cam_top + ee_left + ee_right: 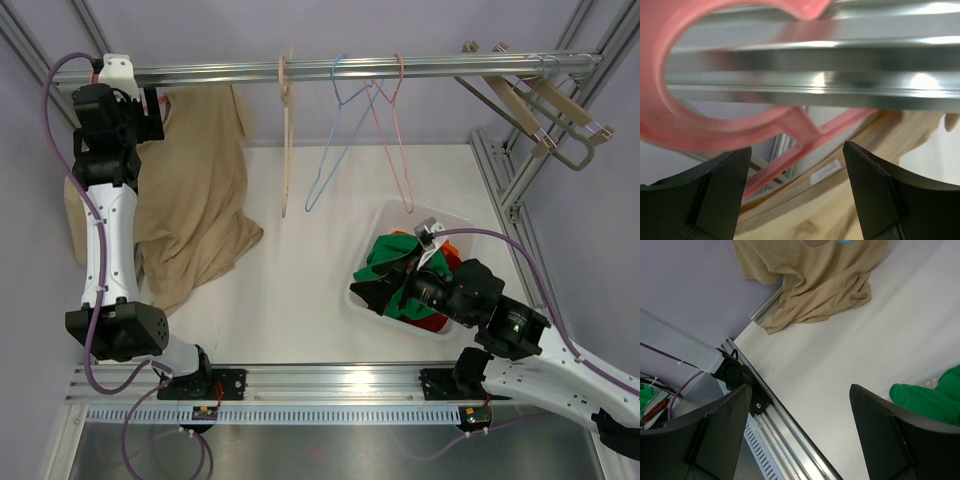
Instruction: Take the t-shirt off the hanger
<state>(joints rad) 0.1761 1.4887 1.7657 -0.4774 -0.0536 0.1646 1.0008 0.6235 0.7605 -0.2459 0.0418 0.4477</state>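
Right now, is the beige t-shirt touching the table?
Touching. The right wrist view shows the beige t-shirt lying crumpled on the white table, with no gap under its lower edge.

Up top, a long aluminium rail (400,68) runs across the frame. A pale wooden hanger (286,150) hangs from it edge-on. Just to its right is a thin blue wire hanger (330,150), then a thin pink wire hanger (403,150), and the two cross near their hooks. Over at the far right end, a cluster of wooden clip hangers (525,105) tilts off the rail. Down on the white table (300,300) sits a clear plastic bin (400,215), with a green garment (385,255) heaped inside and red cloth (430,322) showing at its near edge.
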